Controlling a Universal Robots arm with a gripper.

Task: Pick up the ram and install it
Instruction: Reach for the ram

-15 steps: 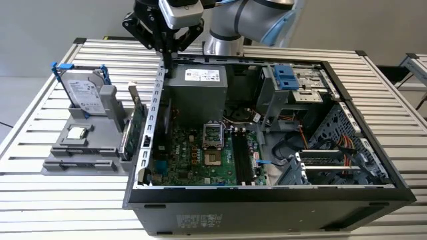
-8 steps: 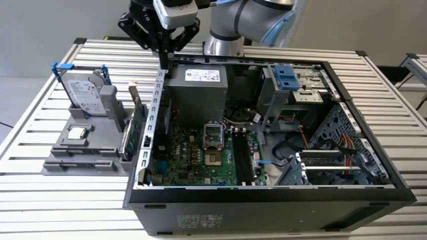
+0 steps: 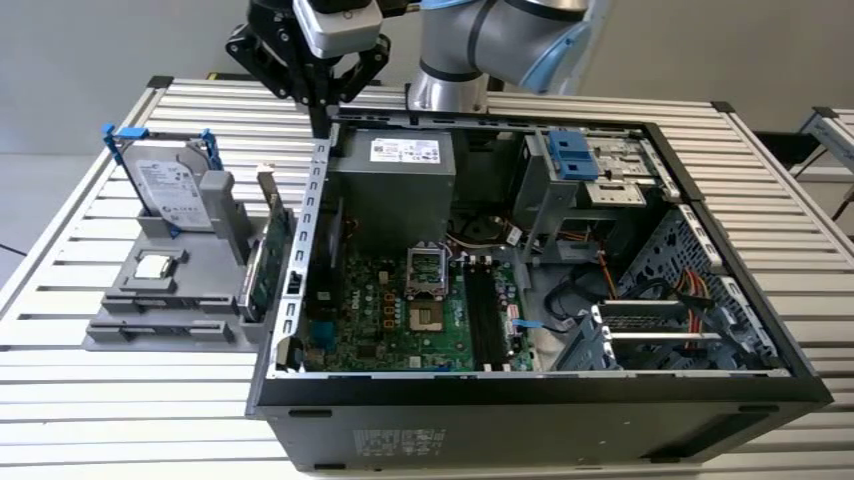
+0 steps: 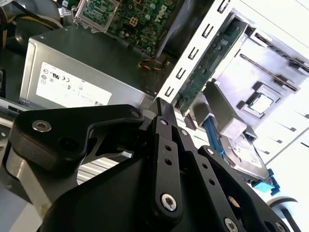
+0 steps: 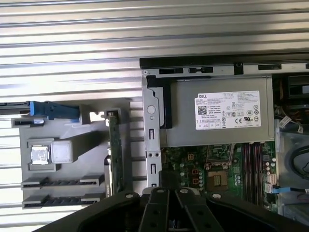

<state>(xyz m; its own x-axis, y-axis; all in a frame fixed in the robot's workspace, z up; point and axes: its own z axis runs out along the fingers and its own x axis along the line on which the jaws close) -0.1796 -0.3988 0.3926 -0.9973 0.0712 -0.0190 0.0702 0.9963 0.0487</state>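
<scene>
**Pincer** (image 3: pixel 320 127): black, two-fingered, hung tip-down from the arm (image 3: pixel 497 40). The fingers are clenched tip to tip, and nothing is seen gripped between them.

**Case wall** (image 3: pixel 310 215): perforated metal edge of the open computer case, set directly beneath the pincer's tip.

**Power supply** (image 3: pixel 394 175): grey box with a white label, placed inside the case, just beside and below the pincer.

**Circuit card** (image 3: pixel 274 255): green, with a metal bracket, stood on edge just outside the wall, below the pincer toward the exterior view's left.

**Hard drive** (image 3: pixel 174 185): silver, in a blue-clipped frame, stood upright farther to that side.

**Fixture** (image 3: pixel 160 341): grey holder by which card and drive are carried. A processor chip (image 3: pixel 155 266) is seated in it. Two long narrow slots (image 3: pixel 163 300) are set beyond the chip, well away from the pincer.

**Ram**: its place cannot be told. A dark strip is seen in each long slot, and neither can be made out as the stick.

**Motherboard** (image 3: pixel 387 310): green, laid on the case floor, its black memory slots (image 3: pixel 487 320) well apart from the pincer.

**Table** (image 3: pixel 134 400): slatted metal, under all.
</scene>
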